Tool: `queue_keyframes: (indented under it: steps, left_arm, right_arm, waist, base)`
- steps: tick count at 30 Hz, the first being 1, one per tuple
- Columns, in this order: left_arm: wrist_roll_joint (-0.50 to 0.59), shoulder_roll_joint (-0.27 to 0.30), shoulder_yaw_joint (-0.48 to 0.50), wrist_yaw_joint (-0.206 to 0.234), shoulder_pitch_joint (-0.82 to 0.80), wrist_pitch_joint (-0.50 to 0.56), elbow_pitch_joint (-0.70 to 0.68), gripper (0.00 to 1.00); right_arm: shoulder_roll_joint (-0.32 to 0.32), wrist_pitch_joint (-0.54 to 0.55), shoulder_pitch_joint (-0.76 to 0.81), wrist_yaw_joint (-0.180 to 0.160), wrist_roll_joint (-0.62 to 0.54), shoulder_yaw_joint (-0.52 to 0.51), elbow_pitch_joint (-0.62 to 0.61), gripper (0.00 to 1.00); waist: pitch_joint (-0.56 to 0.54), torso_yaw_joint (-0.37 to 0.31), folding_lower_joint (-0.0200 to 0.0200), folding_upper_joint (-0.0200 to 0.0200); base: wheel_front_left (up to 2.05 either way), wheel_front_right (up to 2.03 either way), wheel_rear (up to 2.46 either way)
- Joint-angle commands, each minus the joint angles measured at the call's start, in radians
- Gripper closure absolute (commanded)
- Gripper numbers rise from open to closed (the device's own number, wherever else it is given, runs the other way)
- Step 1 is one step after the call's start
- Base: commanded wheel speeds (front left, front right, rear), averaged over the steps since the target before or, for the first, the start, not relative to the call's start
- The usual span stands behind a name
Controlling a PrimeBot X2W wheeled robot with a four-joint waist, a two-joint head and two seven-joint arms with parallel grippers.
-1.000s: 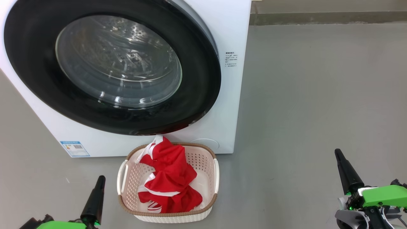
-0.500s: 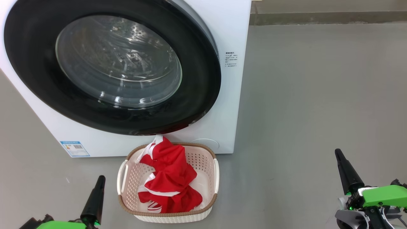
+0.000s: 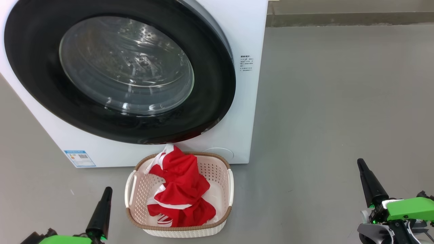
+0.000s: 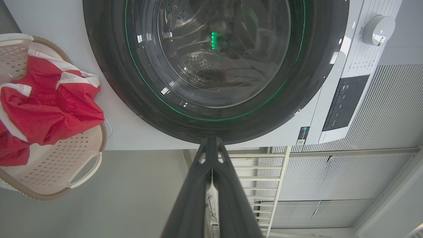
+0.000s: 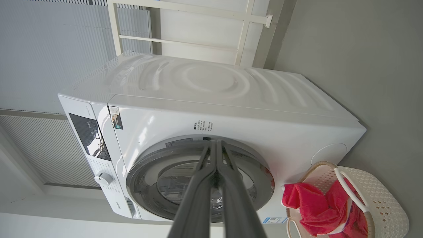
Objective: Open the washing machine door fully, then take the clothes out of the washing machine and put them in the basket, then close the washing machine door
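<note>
The white washing machine (image 3: 245, 101) stands at the upper left of the head view, and its round black-rimmed door (image 3: 34, 40) stands slightly ajar at the front, glass bowl (image 3: 125, 64) facing me. Just in front of it on the floor sits the cream basket (image 3: 217, 173), holding the red clothes (image 3: 183, 189) with white trim. My left gripper (image 3: 107, 190) rests low at the bottom left, shut and holding nothing. At the bottom right my right gripper (image 3: 360, 162) is likewise shut and holds nothing. Both wrist views look along closed fingers (image 4: 211, 172) (image 5: 214, 172) toward the machine.
Grey floor (image 3: 339, 101) spreads to the right of the machine. A wall base (image 3: 349, 18) runs along the far edge. A control panel (image 4: 340, 102) and a dial (image 4: 378, 29) sit on the machine's top front. A white rail frame (image 5: 244, 36) stands behind it.
</note>
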Motion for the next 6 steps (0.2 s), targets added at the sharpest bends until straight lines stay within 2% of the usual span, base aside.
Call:
queue_keyframes:
  steps: [1,6]
  left_arm:
    - [-0.005,0.011,0.036,-0.007,-0.040,0.007,-0.027,1.00]
    - [-0.004,0.011,0.036,-0.007,-0.040,0.007,-0.027,1.00]
  right_arm:
    - [-0.008,0.006,-0.046,0.001,-0.005,0.017,-0.028,1.00]
    - [-0.007,0.006,-0.046,0.001,-0.005,0.016,-0.028,1.00]
  waist:
    - [0.000,0.000,0.0000,-0.0001]
    - [0.000,0.000,0.0000,-0.0001]
  base:
    - [0.00,0.00,0.00]
    - [0.00,0.00,0.00]
